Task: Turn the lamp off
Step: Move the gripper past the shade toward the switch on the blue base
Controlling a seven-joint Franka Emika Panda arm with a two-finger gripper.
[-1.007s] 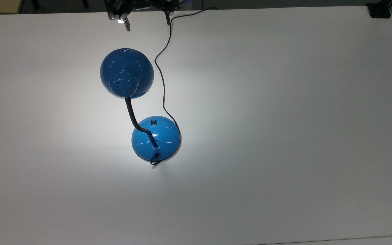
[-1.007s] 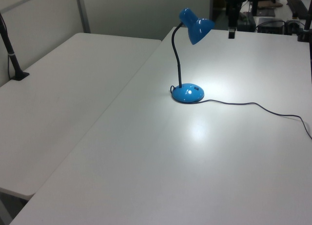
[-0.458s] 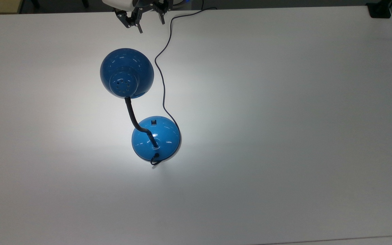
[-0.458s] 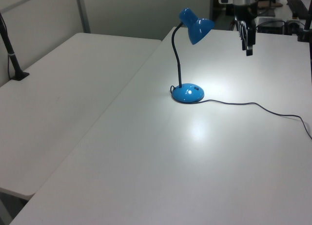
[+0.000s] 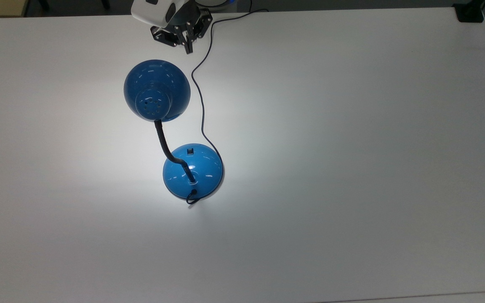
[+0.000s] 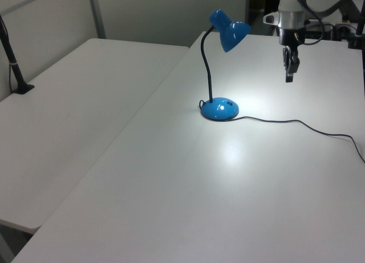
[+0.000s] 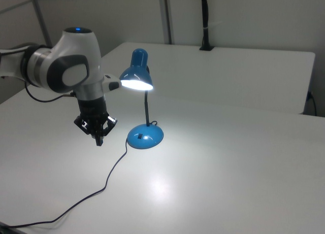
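The blue lamp is lit, and a bright pool of light lies on the white table [image 5: 352, 168] around its base. In the top view its dome shade [image 5: 157, 89] is up and to the left of the domed base [image 5: 193, 170], joined by the black gooseneck [image 5: 163, 141]. A small black switch [image 5: 190, 150] sits on the base's upper edge. My gripper [image 5: 188, 49] hangs shut and empty near the top view's upper edge, above and to the right of the shade. It hovers clear of the table in the left view [image 6: 289, 76] and the right view [image 7: 99, 141].
The lamp's thin black cord [image 5: 202, 105] runs from the base past the gripper to the table's far edge. A black clamp [image 5: 470, 14] sits at the top view's upper right corner. A second table [image 6: 74, 103] with a black post [image 6: 14, 63] adjoins in the left view.
The gripper has come down and moved toward the lamp, downward in the top view. Its fingers, apart before, have come together. The lamp stays lit and unmoved.
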